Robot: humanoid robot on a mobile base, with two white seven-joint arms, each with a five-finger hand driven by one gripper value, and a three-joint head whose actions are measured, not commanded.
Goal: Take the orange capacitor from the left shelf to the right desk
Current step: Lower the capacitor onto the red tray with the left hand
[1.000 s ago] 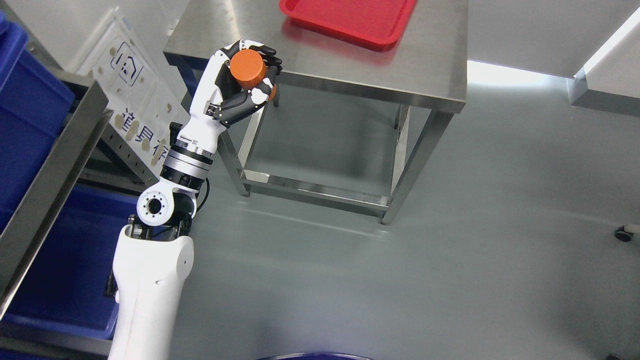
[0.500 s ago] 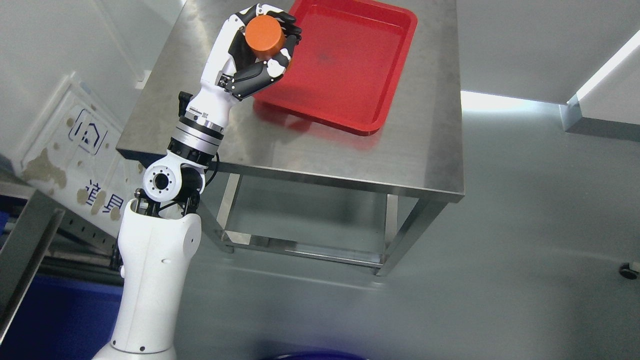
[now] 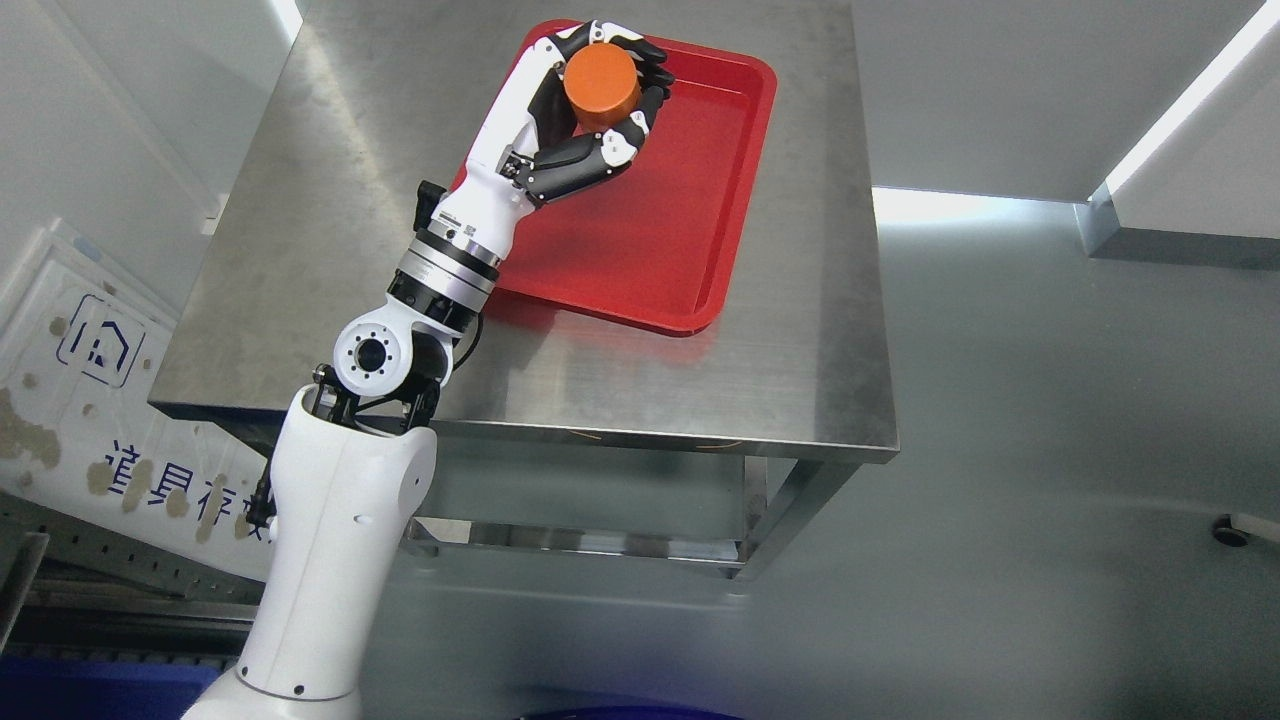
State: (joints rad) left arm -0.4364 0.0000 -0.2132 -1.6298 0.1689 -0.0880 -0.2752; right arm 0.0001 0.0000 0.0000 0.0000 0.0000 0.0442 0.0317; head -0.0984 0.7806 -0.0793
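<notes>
the left hand (image 3: 590,110) has its fingers curled tight round the orange capacitor (image 3: 602,80), holding it up over the far left corner of the red tray (image 3: 650,260). the tray lies toward the far edge of the steel desk (image 3: 800,380).

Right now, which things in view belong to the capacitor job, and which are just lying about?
Part of the job:
- capacitor, orange, gripped in the left hand
- desk, steel
- tray, red, on the desk, under the hand

Just lying about:
- white signboard at lower left
- caster at the right edge
</notes>
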